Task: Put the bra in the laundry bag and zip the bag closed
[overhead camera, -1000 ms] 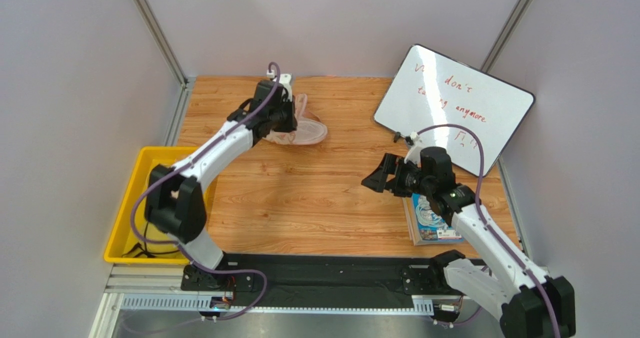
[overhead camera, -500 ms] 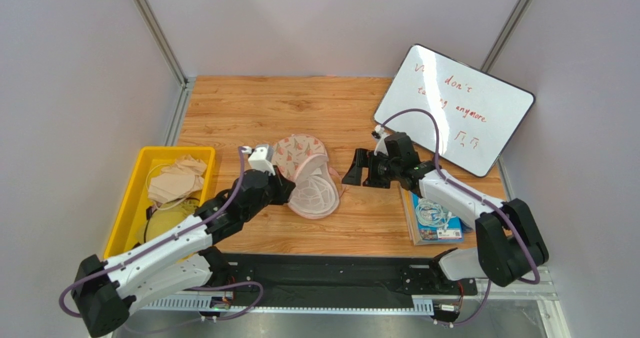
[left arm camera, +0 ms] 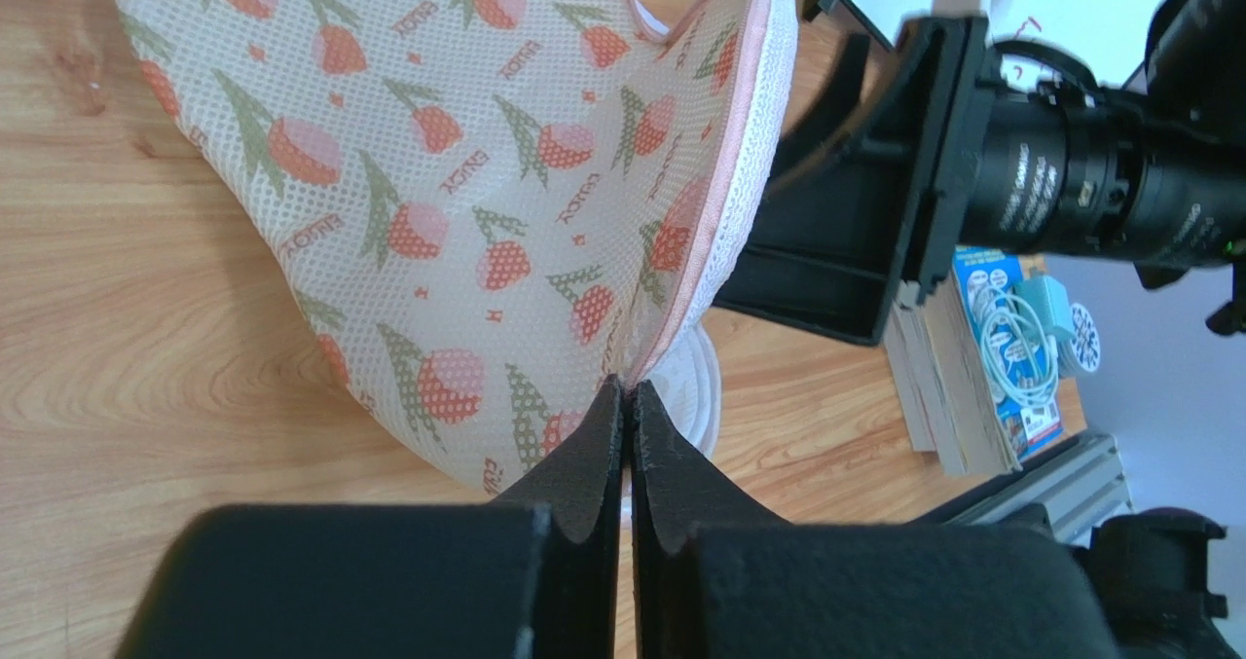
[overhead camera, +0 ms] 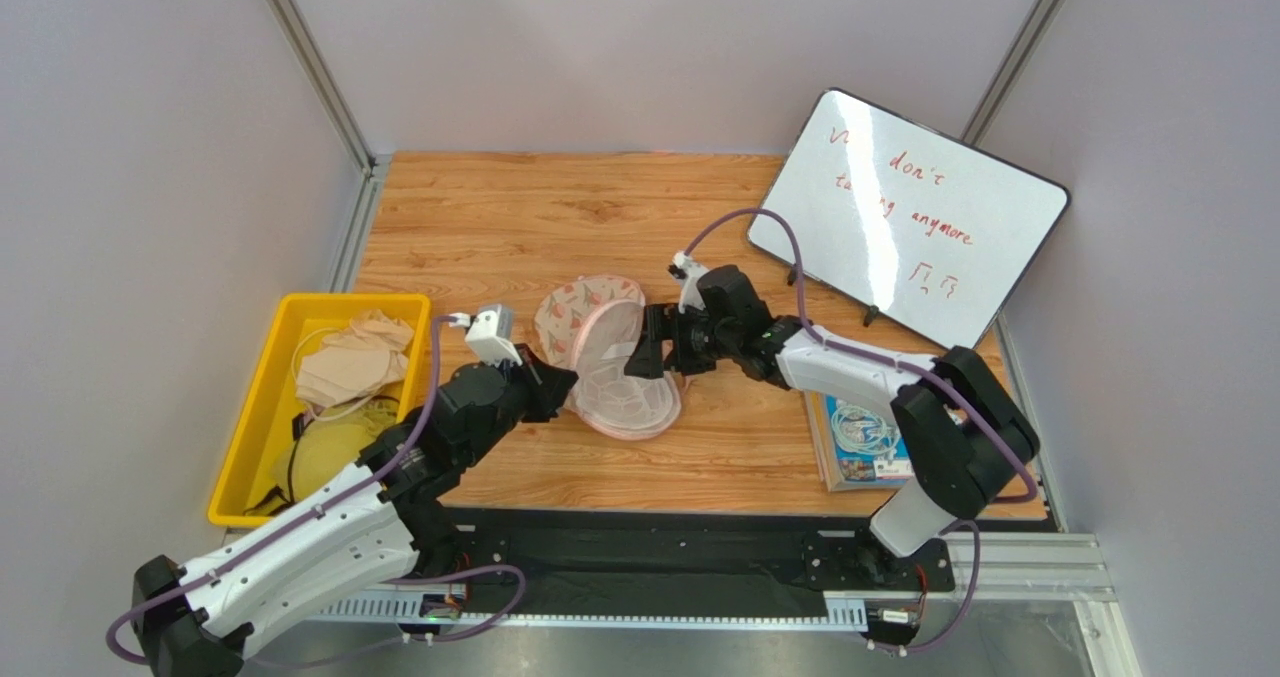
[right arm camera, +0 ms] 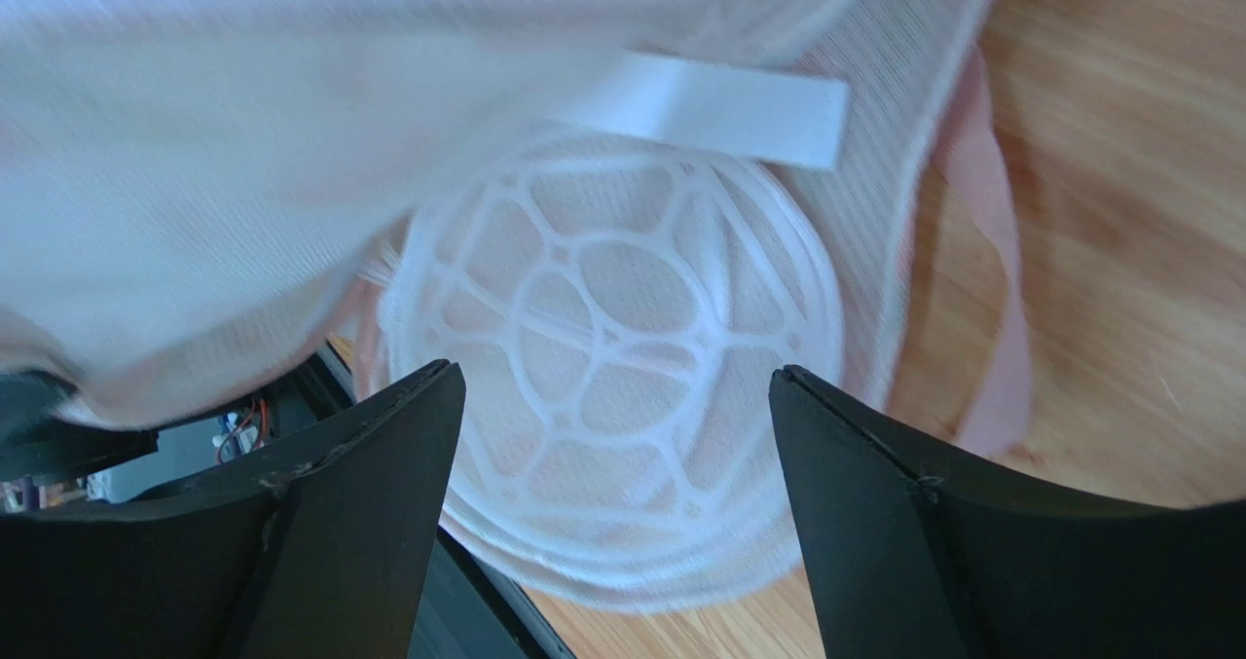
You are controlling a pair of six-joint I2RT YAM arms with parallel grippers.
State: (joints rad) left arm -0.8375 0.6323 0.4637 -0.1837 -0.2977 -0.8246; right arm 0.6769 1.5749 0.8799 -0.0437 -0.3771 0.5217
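The laundry bag (overhead camera: 589,314) lies open mid-table, its printed half raised over the white mesh dome (overhead camera: 631,395). My left gripper (overhead camera: 559,383) is shut on the bag's pink rim; in the left wrist view its tips (left arm camera: 629,391) pinch the trim below the printed mesh (left arm camera: 439,207). My right gripper (overhead camera: 651,344) is open at the bag's right side. In the right wrist view its fingers (right arm camera: 614,373) straddle the white dome (right arm camera: 614,309) without touching it. The bra lies in the yellow bin.
A yellow bin (overhead camera: 259,415) at the left holds pale beige garments (overhead camera: 355,359). A whiteboard (overhead camera: 909,212) leans at the back right. A book with a cable pack (overhead camera: 864,434) lies near the right front edge.
My left gripper dragged the bag from the back of the table to the middle and keeps the printed half lifted. My right gripper moved left up to the bag's open side.
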